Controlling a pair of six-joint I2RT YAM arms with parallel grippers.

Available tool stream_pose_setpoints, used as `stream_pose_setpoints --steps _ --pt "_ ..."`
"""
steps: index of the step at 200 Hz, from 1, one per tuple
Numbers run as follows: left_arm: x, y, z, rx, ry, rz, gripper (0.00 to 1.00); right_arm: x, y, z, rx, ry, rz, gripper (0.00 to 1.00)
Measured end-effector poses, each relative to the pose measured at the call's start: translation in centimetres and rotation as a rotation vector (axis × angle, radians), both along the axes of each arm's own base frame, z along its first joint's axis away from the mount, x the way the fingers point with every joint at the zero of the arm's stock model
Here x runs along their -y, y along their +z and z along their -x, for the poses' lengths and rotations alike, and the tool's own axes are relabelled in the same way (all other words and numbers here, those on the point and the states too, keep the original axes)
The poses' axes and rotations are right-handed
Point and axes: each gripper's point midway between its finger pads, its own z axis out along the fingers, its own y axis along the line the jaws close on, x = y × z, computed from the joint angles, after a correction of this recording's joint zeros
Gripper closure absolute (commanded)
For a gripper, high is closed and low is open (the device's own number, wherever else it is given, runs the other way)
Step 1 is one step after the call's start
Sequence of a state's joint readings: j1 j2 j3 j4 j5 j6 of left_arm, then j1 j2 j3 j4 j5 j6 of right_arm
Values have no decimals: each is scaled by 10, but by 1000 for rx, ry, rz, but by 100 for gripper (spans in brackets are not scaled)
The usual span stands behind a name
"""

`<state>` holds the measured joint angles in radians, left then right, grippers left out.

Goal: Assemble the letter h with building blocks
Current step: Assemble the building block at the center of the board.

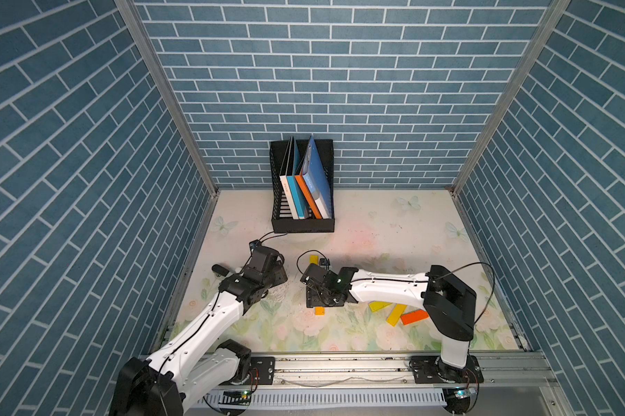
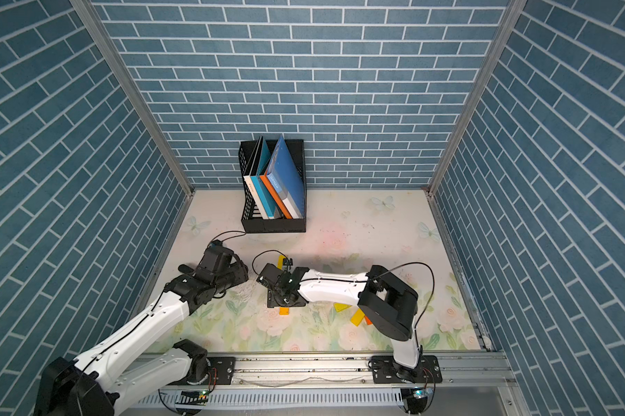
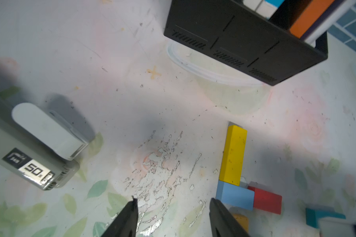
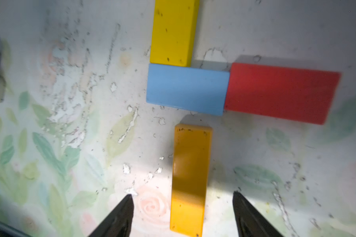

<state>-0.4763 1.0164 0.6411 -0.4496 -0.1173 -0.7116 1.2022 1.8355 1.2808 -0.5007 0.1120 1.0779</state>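
Your right hand (image 4: 182, 194) stands low over the worktop (image 4: 70, 123) with its fingers wide apart. The orange block (image 4: 190, 178) lies flat and free between them, gripped by neither. The half-built letter h (image 4: 193, 82) sits near the middle of the worktop, in front of the black book rack (image 1: 302, 225). A yellow block (image 4: 174, 30) forms the upper stem, a light blue block (image 4: 186, 88) butts against its end, and a red block (image 4: 279, 92) touches the blue one's far end as the crossbar. The orange block looks meant for the lower stem, yet a gap shows between it and the blue block, and it sits a little off the yellow block's line. Before you lift away, slide it up to touch the blue block and square it with the yellow. Then rise straight, so neither finger drags it. Your left hand (image 3: 173, 199) hovers beside the letter, fingers apart and holding nothing; keep it clear. The leg likely calls for one of the spare blocks (image 1: 396, 315) near your right arm.
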Motion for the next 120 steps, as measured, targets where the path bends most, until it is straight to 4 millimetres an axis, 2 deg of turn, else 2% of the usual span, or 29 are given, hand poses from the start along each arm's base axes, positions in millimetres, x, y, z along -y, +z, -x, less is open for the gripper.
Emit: stream_pose_setpoints --steps 27,41,51,65,85,120 --pt "53 -15 21 -39 -185 -21 32 27 51 -13 71 -59 -83 24" --pt "80 -26 35 -74 -277 -39 32 54 72 -27 107 -131 -119 25" --pt "96 -35 44 -101 -329 -53 32 75 80 -34 127 -176 -124 25" --pt "113 -44 56 -128 -383 -71 32 105 84 -43 150 -244 -109 25" --pt "130 -57 66 -160 -430 -93 33 134 81 -42 157 -292 -78 27" --pt "135 -78 73 -214 -440 -131 40 160 77 -35 157 -328 -47 29"
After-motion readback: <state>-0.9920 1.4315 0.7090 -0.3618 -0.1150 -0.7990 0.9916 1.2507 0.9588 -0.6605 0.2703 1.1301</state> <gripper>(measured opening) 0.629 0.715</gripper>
